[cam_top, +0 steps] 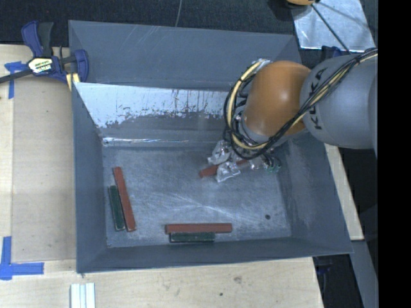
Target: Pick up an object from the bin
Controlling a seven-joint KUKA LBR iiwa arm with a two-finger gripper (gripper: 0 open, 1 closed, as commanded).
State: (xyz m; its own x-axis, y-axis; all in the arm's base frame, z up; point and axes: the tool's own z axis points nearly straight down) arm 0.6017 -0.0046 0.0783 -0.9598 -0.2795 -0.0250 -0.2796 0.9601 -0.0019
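My gripper (222, 163) hangs over the middle right of the bin floor, under the arm's orange cover. A short reddish-brown bar (207, 171) sits between its metal fingers, and its left end sticks out toward the bin's middle. The gripper is shut on this bar. The rest of the bar is hidden by the fingers and wrist cables.
A long reddish-brown bar (124, 197) and a dark green bar (115, 208) lie side by side along the left wall. Another brown bar (198, 228) and a dark green bar (191, 237) lie along the front wall. The arm covers the bin's right rear corner.
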